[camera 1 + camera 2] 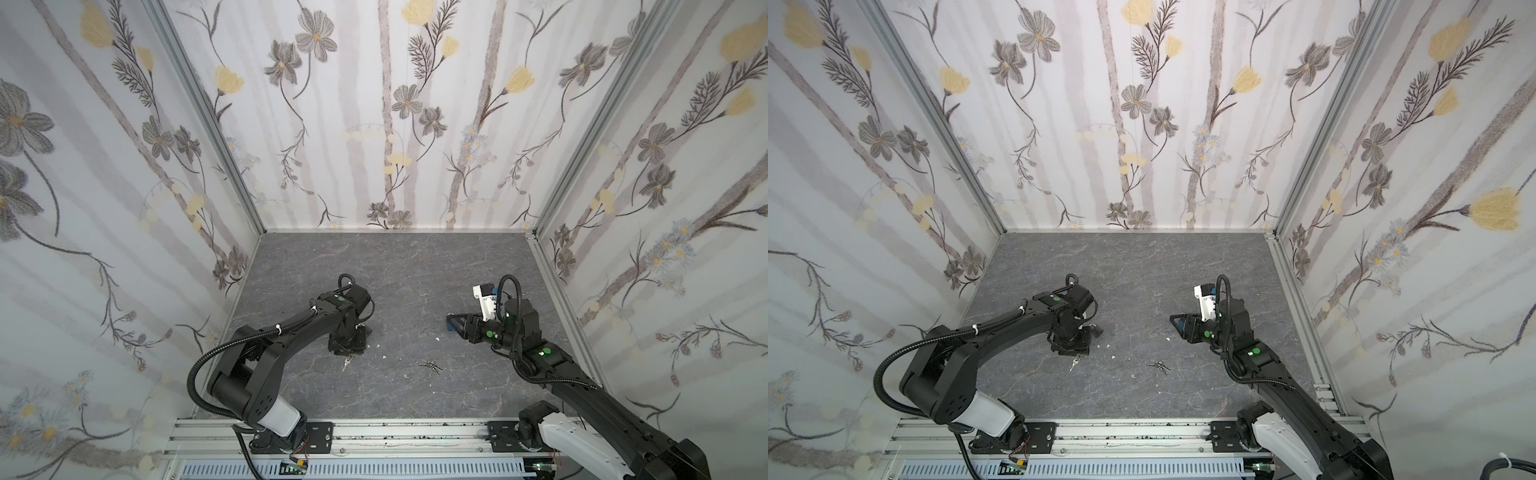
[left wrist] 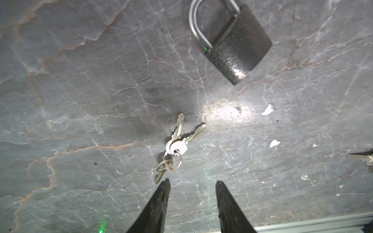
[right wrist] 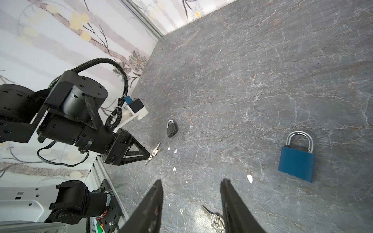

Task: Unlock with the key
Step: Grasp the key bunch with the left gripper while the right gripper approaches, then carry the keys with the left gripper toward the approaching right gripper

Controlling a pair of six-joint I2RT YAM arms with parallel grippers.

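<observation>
Left pincer (image 2: 192, 181) sits low over the desk (image 2: 80, 90), jaws part-open w/ nothing btwn them. Key bunch (image 2: 175, 145) lies flat just ahead of the tips, its ring end nearest one fingertip (image 2: 164, 188); touching or not, can't tell. Black padlock (image 2: 238, 48) lies further ahead, past the keys & apart from them; shackle looks shut.

Handling, my guess: keys are light, thin, stiff metal, flat on a hard slick top, so the tips will prob. skid them before they bite. Rings are loose, so the bunch should flop & swing once lifted. Best hold = the round head of one key, pinched across its flat faces, blade left sticking out free for the keyhole. Padlock is heavier & rigid; it'd likely slide if pushed, so it needs bracing on the body.

Looks: silver bunch, two keys fanned w/ blades pointing away from the pincer, a third smaller key on linked rings pointing back toward it. Padlock body dark & grainy, silver shackle.

Right pincer (image 3: 192, 180) likewise part-open & empty. Second key bunch (image 3: 215, 218) lies just beside one finger, blue padlock (image 3: 296, 163) ahead & off to the side. Which bunch fits which lock: can't tell.
</observation>
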